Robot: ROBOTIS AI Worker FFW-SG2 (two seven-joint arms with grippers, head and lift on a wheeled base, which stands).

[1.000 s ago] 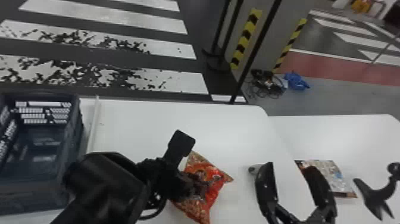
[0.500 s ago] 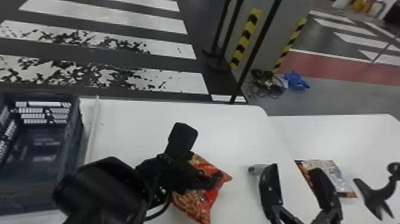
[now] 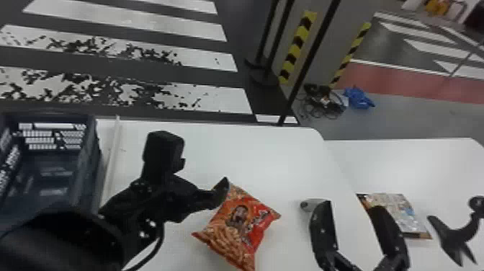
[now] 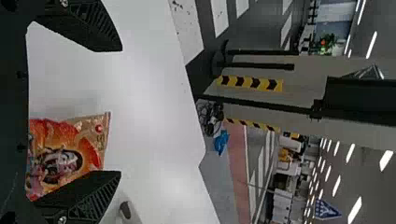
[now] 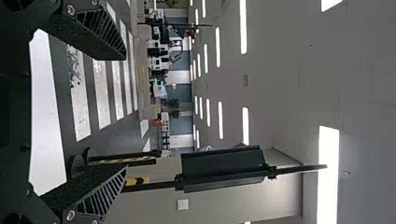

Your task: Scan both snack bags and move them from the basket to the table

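In the head view my left gripper [image 3: 201,196] is just left of and over the edge of a red-orange snack bag [image 3: 239,223] lying on the white table [image 3: 252,155]. The left wrist view has that gripper [image 4: 120,112] wide open, the bag [image 4: 65,156] lying beyond the fingers, not held. My right gripper [image 3: 356,220] stands open at the lower right of the head view; its own view shows the gripper [image 5: 126,112] with nothing between the fingers. Another snack bag [image 3: 394,212] lies farther right. The dark basket [image 3: 84,169] stands at the far left.
A grey-white handheld scanner [image 3: 312,204] lies beside my right gripper's left finger. A white strip [image 3: 111,158] runs along the basket's right side. A black stand [image 3: 457,230] is at the right edge, and a second white table section [image 3: 414,158] extends there.
My left gripper has opened and moved left off the bag's middle, its wrist turning, which leaves more of the bag uncovered. The right gripper has barely moved.
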